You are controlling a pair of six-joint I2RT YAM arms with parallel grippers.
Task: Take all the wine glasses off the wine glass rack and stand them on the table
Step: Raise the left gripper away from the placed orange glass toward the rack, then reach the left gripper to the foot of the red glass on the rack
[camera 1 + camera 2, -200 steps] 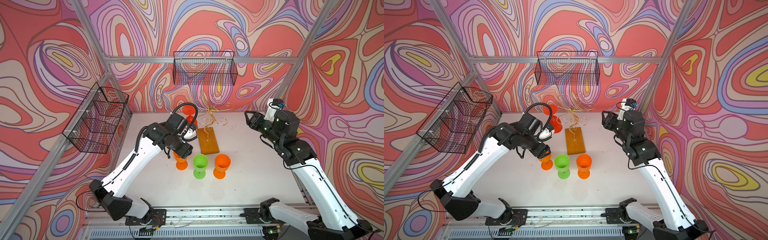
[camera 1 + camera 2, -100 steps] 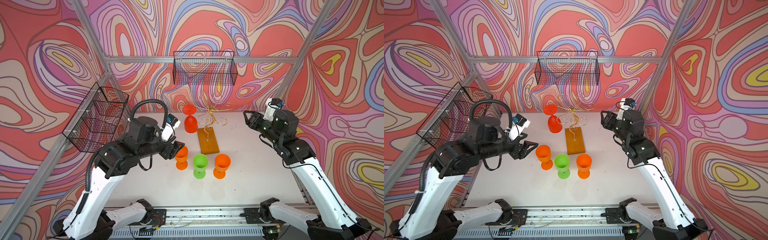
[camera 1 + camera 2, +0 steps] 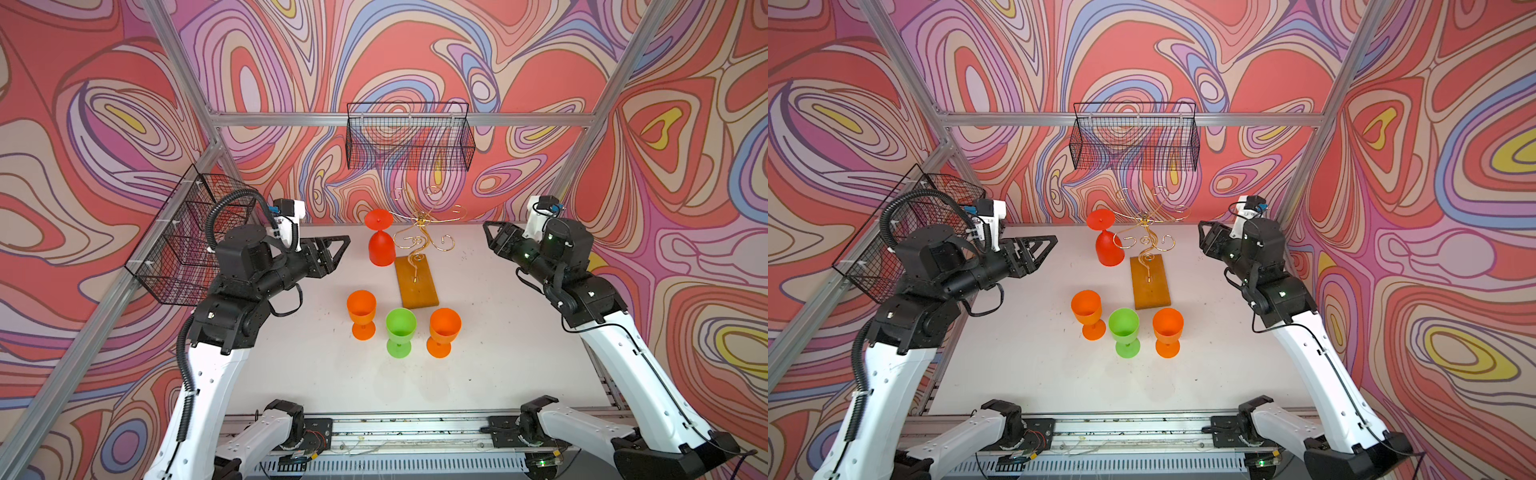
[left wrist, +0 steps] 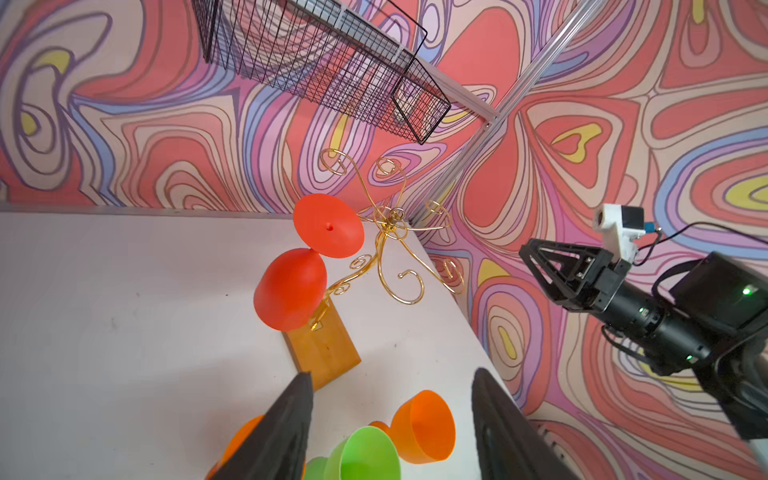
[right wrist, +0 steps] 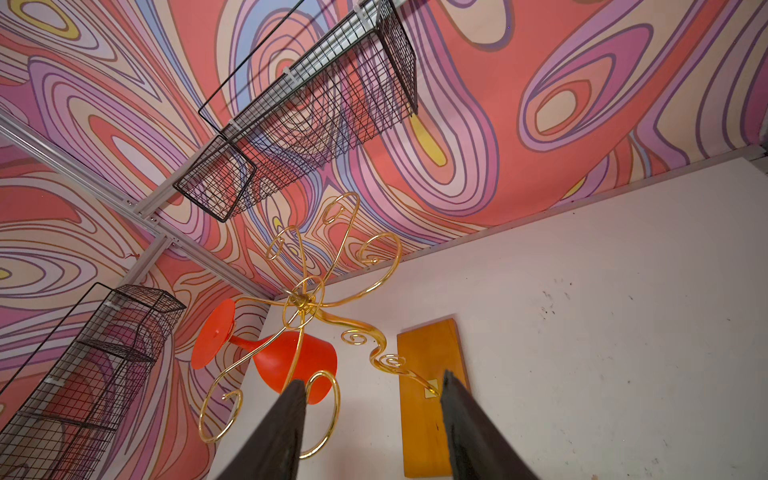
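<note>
A red wine glass (image 3: 380, 249) (image 3: 1109, 249) hangs upside down by its foot from a left arm of the wine glass rack (image 3: 417, 282) (image 3: 1149, 282), a gold wire tree on an orange-brown wooden base. My left gripper (image 3: 338, 253) (image 3: 1044, 253) hovers open and empty, left of the red glass (image 4: 291, 291) and apart from it. In the left wrist view the left gripper (image 4: 392, 374) points toward the rack (image 4: 324, 353). On the far right my right gripper (image 3: 488, 241) (image 3: 1202, 239) (image 5: 372, 376) is open and empty, facing the rack (image 5: 428, 374) and the glass (image 5: 299, 357).
In front of the rack's base stand two orange glasses (image 3: 361, 311) (image 3: 444, 330) with a green glass (image 3: 400, 330) between them, all upright on the white table (image 3: 519, 353). Black wire baskets hang on the back wall (image 3: 409, 139) and the left wall (image 3: 183, 245).
My left arm has pulled back from the left orange glass, up and to the left, with its jaws a little narrower. That glass stays standing on the table. The right arm has not moved.
</note>
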